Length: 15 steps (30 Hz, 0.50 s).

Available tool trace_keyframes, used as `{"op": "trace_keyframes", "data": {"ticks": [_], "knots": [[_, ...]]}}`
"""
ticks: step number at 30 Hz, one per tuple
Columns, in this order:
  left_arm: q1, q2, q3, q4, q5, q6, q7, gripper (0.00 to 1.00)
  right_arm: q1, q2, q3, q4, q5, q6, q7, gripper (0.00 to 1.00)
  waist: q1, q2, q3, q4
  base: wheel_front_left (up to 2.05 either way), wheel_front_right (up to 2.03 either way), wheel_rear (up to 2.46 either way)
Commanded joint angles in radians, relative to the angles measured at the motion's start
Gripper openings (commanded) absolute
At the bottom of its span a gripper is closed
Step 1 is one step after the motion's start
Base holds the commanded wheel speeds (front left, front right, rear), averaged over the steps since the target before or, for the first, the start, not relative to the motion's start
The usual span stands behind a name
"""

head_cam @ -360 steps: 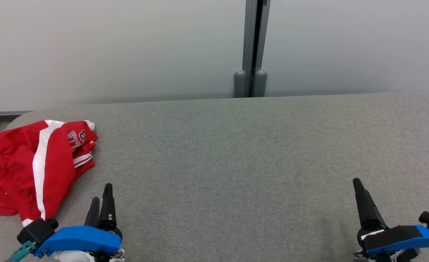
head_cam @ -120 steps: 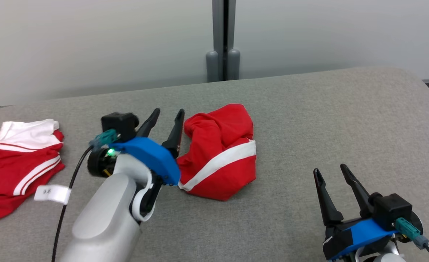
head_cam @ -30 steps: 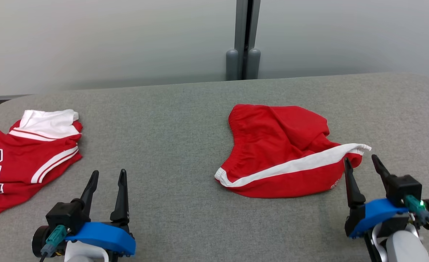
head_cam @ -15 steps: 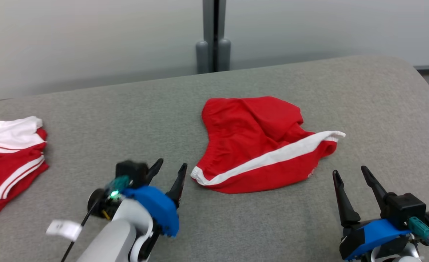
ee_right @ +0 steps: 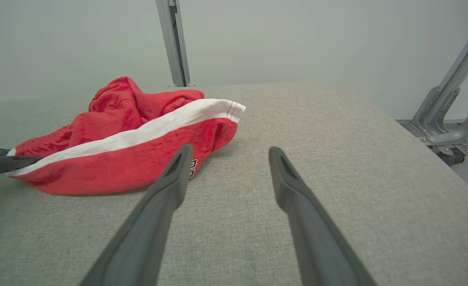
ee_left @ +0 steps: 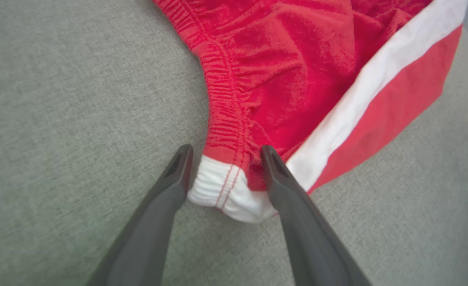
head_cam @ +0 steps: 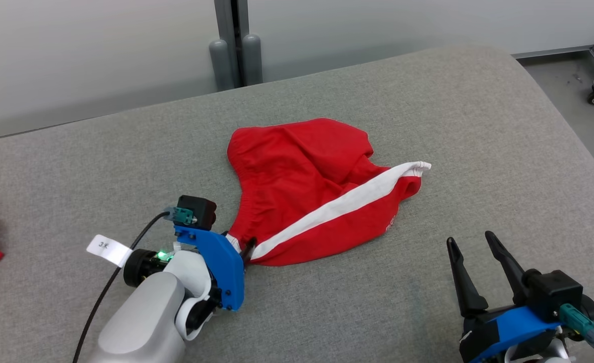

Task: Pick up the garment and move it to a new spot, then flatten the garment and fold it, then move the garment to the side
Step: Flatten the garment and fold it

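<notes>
Grey table [head_cam: 478,126] holds red shorts [head_cam: 302,171], left pincer [ee_left: 225,151] spread around their corner

You had a garment [head_cam: 302,166] of soft, matt red cloth, its waistband [ee_left: 222,107] puckered and ribbed, its white stripe [head_cam: 337,205] smoother and flat. The table [head_cam: 478,126] beneath wore a coarse grey woven fabric, matt and faintly speckled. The fingers of the left gripper [ee_left: 226,151] and right gripper [ee_right: 230,150] looked like smooth, dull dark plastic. The blue housing [head_cam: 216,257] was plastic with a slight sheen, the forearm [head_cam: 140,312] a pale satin shell. The tag [head_cam: 108,248] looked like paper. The post [head_cam: 222,20] behind was grey metal, the wall [head_cam: 100,60] a matt pale panel.
</notes>
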Motion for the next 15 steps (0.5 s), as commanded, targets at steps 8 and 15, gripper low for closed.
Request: {"op": "trace_keyframes", "data": {"ticks": [8,15], "knots": [[0.061,-0.014,0.130,-0.011,-0.060,0.109,-0.208,0.00,0.008,-0.001,-0.016,-0.012,0.011,0.000,-0.013,1.00,0.0000,0.0000,-0.002,0.025,0.00,0.00,0.00],[0.169,-0.031,0.201,-0.044,-0.088,0.190,-0.363,0.00,0.005,-0.001,-0.028,-0.022,0.004,0.000,-0.003,1.00,0.0000,0.0000,-0.010,0.086,0.00,0.00,0.00]]}}
